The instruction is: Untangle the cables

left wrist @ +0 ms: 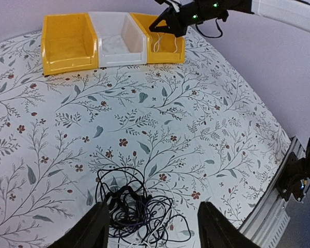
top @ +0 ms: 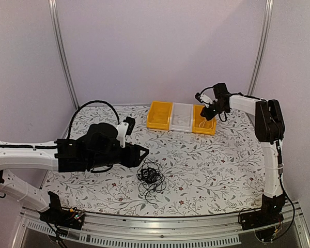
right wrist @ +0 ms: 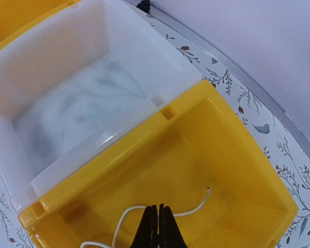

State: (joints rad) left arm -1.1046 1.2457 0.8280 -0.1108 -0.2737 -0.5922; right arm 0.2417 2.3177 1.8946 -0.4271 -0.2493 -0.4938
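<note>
The cables point(top: 151, 177) point(left wrist: 137, 209) lie as one loose black clump on the floral table cover point(top: 212, 165) point(left wrist: 206, 119), toward the near edge and roughly midway across it. A few thin loops stray outward from the knotted middle. Nothing lies on top of the clump.

Just beside the clump, on its left and slightly beyond it, hangs the left gripper point(top: 144, 152) point(left wrist: 155, 227). Its jaws are spread wide and hold nothing. In the left wrist view the two dark fingers point(left wrist: 98, 227) stand either side of the tangle, and I cannot tell whether they touch any strand. The bulky left arm reaches in from the left of the clump and hides part of the cloth there.

Well beyond the clump, at the far edge of the table, three bins stand touching in a row: the left-hand yellow bin point(top: 159, 114) point(left wrist: 70, 41), the white bin point(top: 181, 116) point(left wrist: 119, 39) point(right wrist: 93, 98) and the right-hand yellow bin point(top: 204, 121) point(left wrist: 168, 46) point(right wrist: 237, 170). The right gripper point(top: 206, 114) point(left wrist: 163, 23) point(right wrist: 159, 217) is over that last bin, far from the clump, with its jaws pressed together. A thin white wire point(right wrist: 196, 204) point(left wrist: 173, 45) lies curled in the bin, passing right at the closed fingertips. Whether they pinch it cannot be told.
</note>
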